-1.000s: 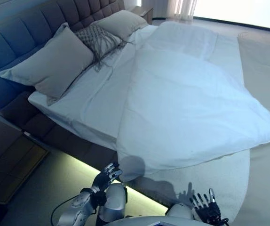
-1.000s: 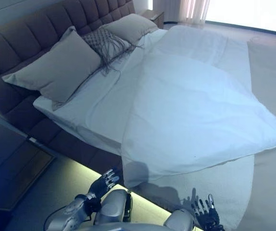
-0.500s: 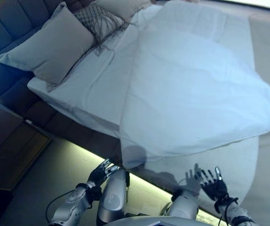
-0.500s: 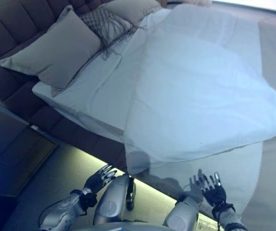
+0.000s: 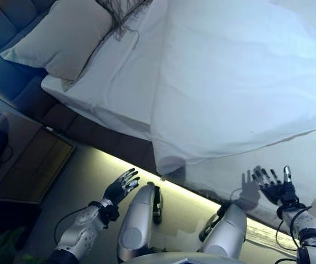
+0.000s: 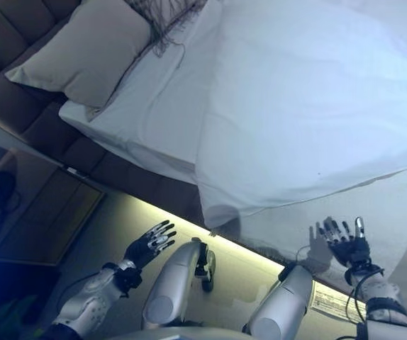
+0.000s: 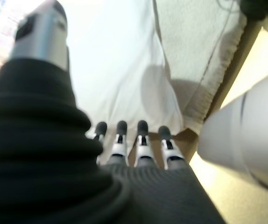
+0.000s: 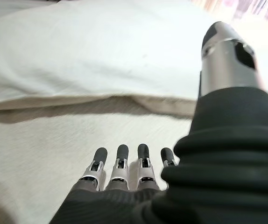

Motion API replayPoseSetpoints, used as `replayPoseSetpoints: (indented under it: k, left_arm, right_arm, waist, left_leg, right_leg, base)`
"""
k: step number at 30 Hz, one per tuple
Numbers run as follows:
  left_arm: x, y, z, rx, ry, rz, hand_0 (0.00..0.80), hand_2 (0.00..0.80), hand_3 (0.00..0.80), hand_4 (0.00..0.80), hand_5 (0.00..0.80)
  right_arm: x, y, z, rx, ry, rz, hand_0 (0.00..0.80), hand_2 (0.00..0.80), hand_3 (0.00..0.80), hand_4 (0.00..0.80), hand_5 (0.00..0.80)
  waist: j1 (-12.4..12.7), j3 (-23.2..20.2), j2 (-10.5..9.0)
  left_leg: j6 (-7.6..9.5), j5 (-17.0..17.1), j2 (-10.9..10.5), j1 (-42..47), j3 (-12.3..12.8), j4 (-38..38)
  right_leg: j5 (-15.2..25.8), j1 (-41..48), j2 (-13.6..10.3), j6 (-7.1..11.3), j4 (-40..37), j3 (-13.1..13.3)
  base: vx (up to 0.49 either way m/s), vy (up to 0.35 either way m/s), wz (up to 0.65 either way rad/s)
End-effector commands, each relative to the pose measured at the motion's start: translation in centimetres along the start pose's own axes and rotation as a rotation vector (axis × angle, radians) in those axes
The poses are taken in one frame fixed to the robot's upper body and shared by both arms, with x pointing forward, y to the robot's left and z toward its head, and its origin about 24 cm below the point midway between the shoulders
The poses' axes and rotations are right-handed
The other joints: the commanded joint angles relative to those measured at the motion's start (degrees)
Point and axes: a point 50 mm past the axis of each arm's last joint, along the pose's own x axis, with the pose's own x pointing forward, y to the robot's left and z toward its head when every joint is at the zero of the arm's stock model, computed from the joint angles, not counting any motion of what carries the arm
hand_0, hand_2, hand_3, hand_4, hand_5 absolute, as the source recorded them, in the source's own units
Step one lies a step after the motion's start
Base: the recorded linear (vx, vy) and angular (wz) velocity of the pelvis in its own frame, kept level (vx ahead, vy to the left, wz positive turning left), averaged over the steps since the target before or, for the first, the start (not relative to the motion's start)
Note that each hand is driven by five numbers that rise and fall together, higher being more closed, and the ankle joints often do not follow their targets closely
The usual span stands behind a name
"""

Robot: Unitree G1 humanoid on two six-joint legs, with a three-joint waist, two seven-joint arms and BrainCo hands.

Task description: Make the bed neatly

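The white duvet (image 5: pixel 246 82) lies skewed across the bed (image 5: pixel 119 93), its near corner (image 5: pixel 169 162) drooping over the mattress edge while a wide strip of bare sheet shows between it and the grey pillow (image 5: pixel 64 36) at the headboard. A textured bedspread (image 5: pixel 306 165) hangs beneath the duvet's lower edge on the robot's right.

Both hands hover low beside the bed and hold nothing. The left hand (image 5: pixel 120 188) is spread with fingers straight, just short of the drooping corner; its wrist view shows the fingertips (image 7: pixel 142 127) aimed at the white fabric and the bed's edge seam, not yet touching. The right hand (image 5: pixel 276 187) is likewise fully spread, palm toward the bedspread, and its wrist view shows the fingertips (image 8: pixel 120 151) clear of the cloth under the duvet's lower hem.

The step in hand looks like reaching for the duvet's near edge. To do it well, the left hand should pinch the overhanging corner itself rather than the sheet below, and the right should take the hem well apart from it, so the edge stays taut between them. Then the pull should go toward the pillow side, both hands moving together, to square the duvet with the mattress. Grabbing the bedspread along with the duvet would drag both layers askew.
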Motion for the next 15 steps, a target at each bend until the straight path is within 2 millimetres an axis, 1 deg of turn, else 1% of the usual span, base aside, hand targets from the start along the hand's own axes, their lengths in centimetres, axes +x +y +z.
replayPoseSetpoints:
  k: [1,3,5,8,10,15]
  left_arm:
    - [0.7,-1.1,2.7,-0.020,-0.140,-0.065,0.000,0.000,0.000,0.000,0.000]
    - [0.9,-1.3,2.9,-0.020,-0.145,-0.075,0.000,0.000,0.000,0.000,0.000]
    - [1.3,-1.6,3.3,-0.025,-0.156,-0.087,0.000,0.000,0.000,0.000,0.000]
    - [1.7,-2.0,3.8,-0.031,-0.182,-0.104,0.000,0.000,0.000,0.000,0.000]
    - [1.9,-2.2,4.2,-0.033,-0.198,-0.112,0.000,0.000,0.000,0.000,0.000]
    - [2.5,-2.0,5.7,-0.019,-0.256,-0.132,0.000,0.000,0.000,0.000,0.000]
  right_arm:
    - [1.1,3.1,2.9,-0.007,-0.103,0.105,0.000,0.000,0.000,0.000,0.000]
    - [1.3,3.5,3.1,-0.005,-0.102,0.105,0.000,0.000,0.000,0.000,0.000]
    - [1.5,4.2,3.7,0.005,-0.102,0.112,0.000,0.000,0.000,0.000,0.000]
    - [1.6,5.5,5.2,-0.008,-0.111,0.135,0.000,0.000,0.000,0.000,0.000]
    - [1.7,6.4,6.1,-0.051,-0.123,0.156,0.000,0.000,0.000,0.000,0.000]
    - [2.4,8.7,6.8,-0.078,-0.145,0.238,0.000,0.000,0.000,0.000,0.000]
  waist:
    - [0.93,-0.01,2.24]
    - [0.98,0.06,2.38]
    - [0.86,0.27,2.82]
    - [0.73,0.75,3.83]
    - [0.76,1.03,4.46]
    - [0.55,2.08,5.00]
  left_leg:
    - [-1.76,9.36,5.39,-3.01,-1.97,-5.72]
    - [-1.78,9.40,5.49,-3.67,-1.97,-5.70]
    - [-1.86,9.95,5.55,-4.18,-1.94,-6.39]
    - [-1.76,9.99,5.43,-5.45,-1.93,-6.46]
    - [-1.64,9.90,5.24,-6.14,-1.90,-6.73]
    - [-1.37,9.76,5.15,-7.82,-2.00,-7.79]
  right_leg:
    - [25.76,-9.36,0.45,6.56,-11.56,6.42]
    - [25.85,-10.34,0.35,6.65,-11.35,6.70]
    - [26.06,-11.12,0.51,6.63,-11.47,7.07]
    - [25.86,-12.99,0.94,6.50,-10.99,8.12]
    - [25.66,-13.99,1.05,6.53,-11.08,8.52]
    - [26.46,-15.87,1.58,6.55,-12.60,8.67]
  base:
    - [-0.127,0.019,0.17]
    - [-0.100,0.014,0.07]
    - [-0.086,0.045,0.12]
    - [-0.114,0.069,0.07]
    - [-0.136,0.054,0.00]
    - [-0.165,0.004,0.05]
